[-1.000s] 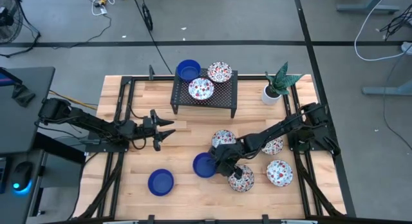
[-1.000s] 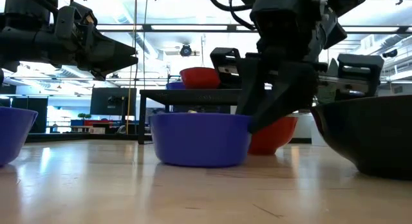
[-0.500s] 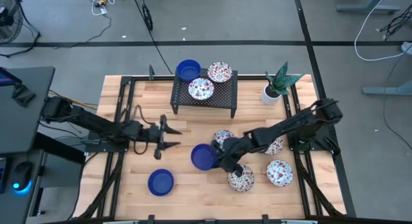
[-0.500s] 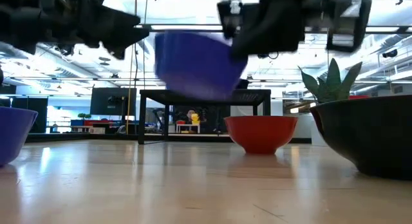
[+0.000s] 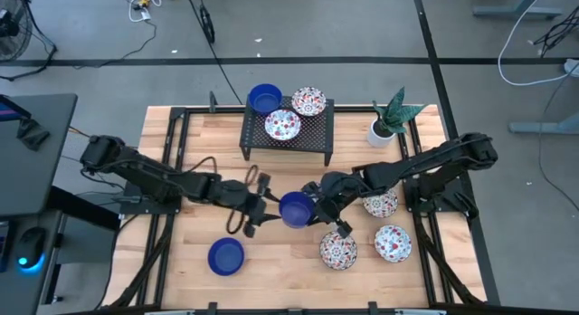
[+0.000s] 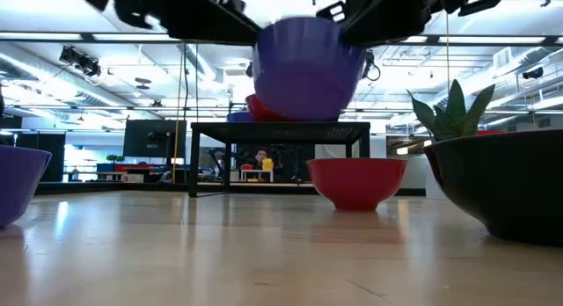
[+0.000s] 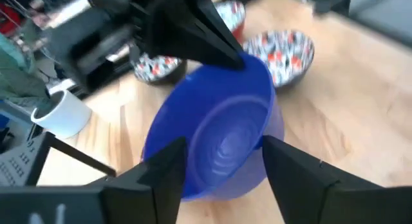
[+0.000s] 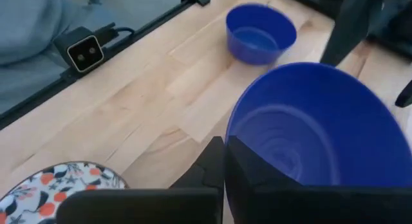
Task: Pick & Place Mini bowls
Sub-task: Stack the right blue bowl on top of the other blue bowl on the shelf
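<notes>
Wooden table (image 5: 190, 243) carries black mesh rack (image 5: 312, 138), potted plant (image 5: 384, 127) — blue bowl (image 5: 225, 256), four floral bowls (image 5: 337, 251)

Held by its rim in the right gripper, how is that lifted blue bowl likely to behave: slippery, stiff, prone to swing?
The blue bowl looks glossy, so probably slippery in the right gripper. It keeps its round shape, likely rigid. Pinched at one rim edge only, it may pivot; the left gripper is open beside it.

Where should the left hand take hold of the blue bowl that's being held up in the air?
On the free side of the blue bowl's rim, opposite where the right hand pinches it, coming in level from the left. The left hand is open beside that side, and the thin upright wall suits one finger inside, one outside.
</notes>
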`<state>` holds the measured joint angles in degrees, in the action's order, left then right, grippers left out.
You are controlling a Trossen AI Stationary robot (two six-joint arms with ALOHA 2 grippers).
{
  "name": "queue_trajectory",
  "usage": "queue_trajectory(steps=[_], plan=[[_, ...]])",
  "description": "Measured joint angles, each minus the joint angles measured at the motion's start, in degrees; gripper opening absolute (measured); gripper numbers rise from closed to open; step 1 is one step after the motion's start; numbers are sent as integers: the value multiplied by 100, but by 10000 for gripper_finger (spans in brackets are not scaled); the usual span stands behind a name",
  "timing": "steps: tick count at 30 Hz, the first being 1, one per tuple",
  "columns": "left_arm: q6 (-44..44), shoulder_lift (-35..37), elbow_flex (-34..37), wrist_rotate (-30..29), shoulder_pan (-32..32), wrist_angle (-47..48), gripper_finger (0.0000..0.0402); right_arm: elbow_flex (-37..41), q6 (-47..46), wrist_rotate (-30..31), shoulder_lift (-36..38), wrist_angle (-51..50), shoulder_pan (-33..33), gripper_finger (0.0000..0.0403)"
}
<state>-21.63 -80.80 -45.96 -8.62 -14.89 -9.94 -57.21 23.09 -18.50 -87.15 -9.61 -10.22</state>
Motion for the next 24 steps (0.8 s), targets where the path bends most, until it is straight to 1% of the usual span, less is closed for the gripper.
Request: queue_trajectory(steps=[3, 5, 8, 11, 15, 18, 24], plan=[[-189, -316, -498, -12, 4, 753, 234, 0, -7, 2, 0, -33, 20, 5], [-213, -509, -753, -3, 2, 1049, 245, 0, -4, 2, 0, -2, 20, 5], [-279, -752, -1034, 177, 2, 1331, 245, 0, 0, 0, 0, -10, 17, 5], [-311, -871, -1150, 247, -16, 1382, 223, 0, -14, 0, 0, -22, 17, 5], [-299, -893, -1241, 318, -19, 1487, 182, 0, -21, 95, 0, -68, 17, 5], [-282, -887, -1245, 433, -18, 1476, 155, 0, -56, 202, 0, -74, 17, 5], [-276, -887, -1245, 456, -18, 1482, 100, 0, -18, 221, -2, -62, 17, 6]])
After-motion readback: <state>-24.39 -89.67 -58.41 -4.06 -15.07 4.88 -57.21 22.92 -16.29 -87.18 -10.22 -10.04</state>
